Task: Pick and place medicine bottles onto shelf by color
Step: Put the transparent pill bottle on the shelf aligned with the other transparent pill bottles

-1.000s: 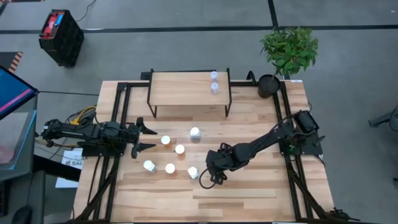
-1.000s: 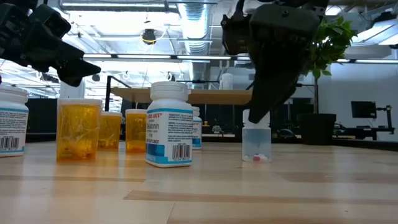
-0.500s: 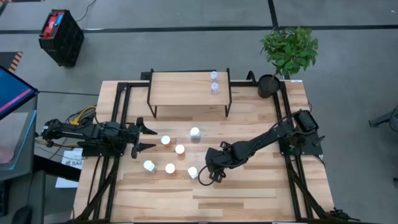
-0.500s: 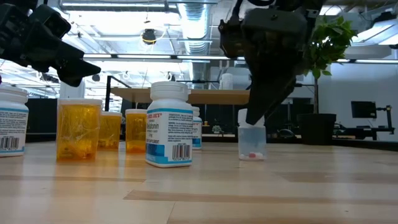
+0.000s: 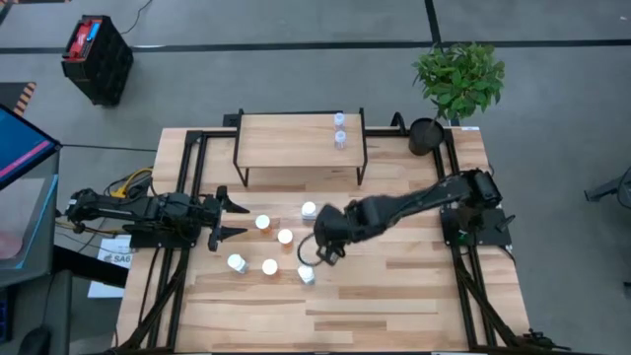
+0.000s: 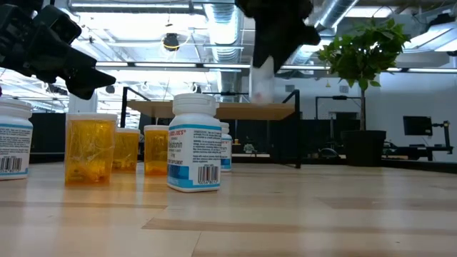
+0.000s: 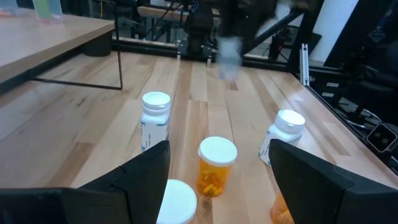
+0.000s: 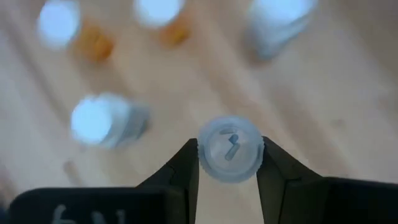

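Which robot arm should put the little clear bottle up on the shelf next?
The right one, probably. Its gripper already pinches the clear bottle, lifted above the table. The left gripper waits open and empty, left of the bottles, no nearer the shelf.

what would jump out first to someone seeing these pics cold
The right tool stands out first: it is shut on a clear bottle, held above the table's middle. Under and beside it, white and orange bottles cluster on the wood tabletop. Two clear bottles already stand at the right end of the shelf.
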Robot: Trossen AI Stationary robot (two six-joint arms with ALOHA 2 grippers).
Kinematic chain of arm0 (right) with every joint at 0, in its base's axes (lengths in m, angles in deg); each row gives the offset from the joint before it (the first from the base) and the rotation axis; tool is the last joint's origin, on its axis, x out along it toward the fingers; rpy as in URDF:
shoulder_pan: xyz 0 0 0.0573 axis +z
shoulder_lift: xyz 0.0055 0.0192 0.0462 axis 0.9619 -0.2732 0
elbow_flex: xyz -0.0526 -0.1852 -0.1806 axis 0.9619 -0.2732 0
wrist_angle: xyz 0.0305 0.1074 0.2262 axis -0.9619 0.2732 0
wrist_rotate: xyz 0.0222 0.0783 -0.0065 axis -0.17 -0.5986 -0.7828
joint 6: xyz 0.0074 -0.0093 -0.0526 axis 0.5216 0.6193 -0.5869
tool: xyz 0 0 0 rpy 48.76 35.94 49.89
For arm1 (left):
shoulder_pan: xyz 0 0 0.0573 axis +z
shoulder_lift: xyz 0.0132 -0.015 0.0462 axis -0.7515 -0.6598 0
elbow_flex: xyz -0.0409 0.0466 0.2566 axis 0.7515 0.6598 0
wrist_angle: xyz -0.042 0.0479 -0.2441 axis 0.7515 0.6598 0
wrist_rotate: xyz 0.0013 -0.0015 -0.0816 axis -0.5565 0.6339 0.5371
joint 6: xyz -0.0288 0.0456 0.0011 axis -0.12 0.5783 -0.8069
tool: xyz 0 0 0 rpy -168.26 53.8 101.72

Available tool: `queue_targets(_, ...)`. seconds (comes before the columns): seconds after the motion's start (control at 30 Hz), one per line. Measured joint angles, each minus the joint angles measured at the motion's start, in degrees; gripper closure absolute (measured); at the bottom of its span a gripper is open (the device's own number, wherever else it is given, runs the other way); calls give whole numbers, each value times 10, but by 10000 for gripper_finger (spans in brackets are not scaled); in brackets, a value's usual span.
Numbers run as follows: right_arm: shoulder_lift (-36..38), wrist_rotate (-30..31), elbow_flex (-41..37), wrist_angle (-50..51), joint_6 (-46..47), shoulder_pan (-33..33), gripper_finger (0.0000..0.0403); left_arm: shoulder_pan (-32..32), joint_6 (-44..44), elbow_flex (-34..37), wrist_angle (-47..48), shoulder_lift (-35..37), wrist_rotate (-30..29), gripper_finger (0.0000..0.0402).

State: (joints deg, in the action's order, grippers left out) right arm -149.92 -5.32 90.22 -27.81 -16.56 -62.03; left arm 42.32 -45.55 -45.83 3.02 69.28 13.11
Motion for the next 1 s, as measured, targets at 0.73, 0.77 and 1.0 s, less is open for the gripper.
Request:
queue_targets(0.73, -2, 71, 123, 103, -25, -253, 287, 0, -3, 0, -1, 0, -15, 140)
queue_targets(0.77, -2, 69, 123, 96, -26, -257, 287, 0, -3, 0, -1, 0, -15, 140)
queue_targets(1.0, -18, 48, 122, 68, -53, -270, 287, 0, -3, 0, -1, 0, -15, 140)
